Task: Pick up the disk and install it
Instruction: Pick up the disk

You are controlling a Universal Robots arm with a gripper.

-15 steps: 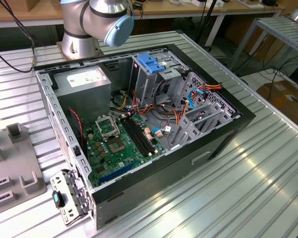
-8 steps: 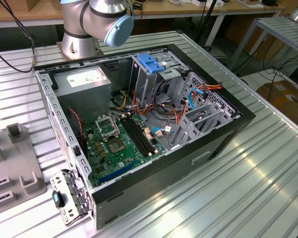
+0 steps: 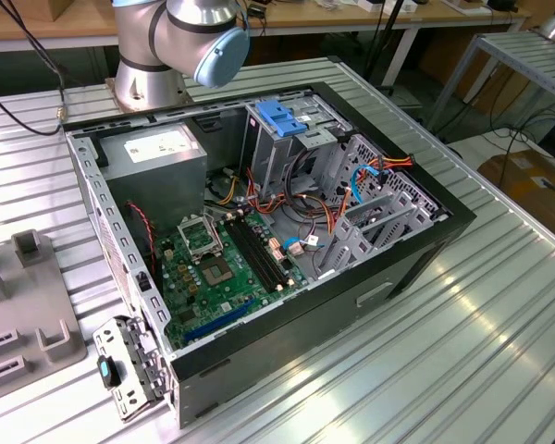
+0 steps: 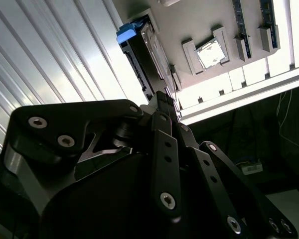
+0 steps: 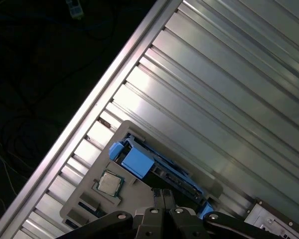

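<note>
Gripper [image 5: 163, 193] over the disk [image 5: 149, 167], seen in both wrist views. Fingers [image 5: 158, 195] drawn together, a thin dark line between them, nothing visibly clamped. Tips overlap the disk's long side in the first wrist view; contact or a gap, cannot tell.

Disk stands on edge in a slot of a grey plate [image 5: 84, 196]. Bright blue frame along its edge, with a broad blue tab at one end. In the second wrist view the gripper [image 4: 162, 97] comes in at one end of the disk [image 4: 139, 55] and the blue tab sits at the far end.

Plate [image 4: 199, 20] rests on the ribbed metal table [image 5: 214, 74], close to the table's edge. A square chip [image 5: 108, 183] sits in its own recess just beside the disk, silver lid up. Second wrist view has the chip [image 4: 211, 53] in a raised holder, dark strips in slots past it.

Exterior view: arm [image 3: 180, 37] mounted behind an open computer case [image 3: 425, 231] lying on the table [image 3: 444, 370]. Inside the case are a green board [image 3: 217, 268], a grey box [image 3: 157, 153] with a white label, a blue bracket [image 3: 282, 116] on top of the drive cage, and loose coloured cables.
</note>
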